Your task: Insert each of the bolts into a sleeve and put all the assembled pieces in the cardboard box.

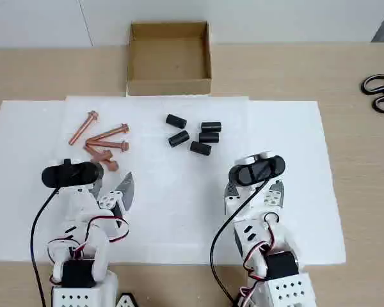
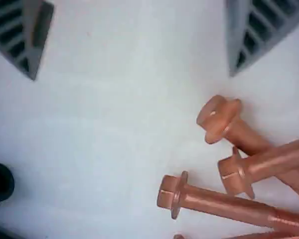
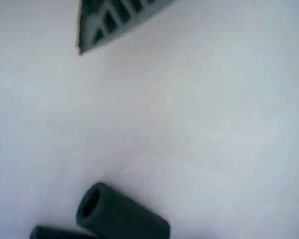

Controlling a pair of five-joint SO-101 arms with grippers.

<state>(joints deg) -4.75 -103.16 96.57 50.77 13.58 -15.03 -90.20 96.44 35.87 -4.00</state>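
Nothing is yet assembled: copper-coloured metal bolts [image 2: 224,201] are left loose just beyond the released left claw [image 2: 132,59], black cylindrical sleeves [image 1: 209,136] beyond the right claw [image 1: 253,192], whose state cannot be told.

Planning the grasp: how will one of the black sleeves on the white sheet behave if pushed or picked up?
The black sleeve is a round tube lying on its side, so a sideways push will probably roll it. Being short and hollow, it is likely light. It looks stiff rather than floppy.
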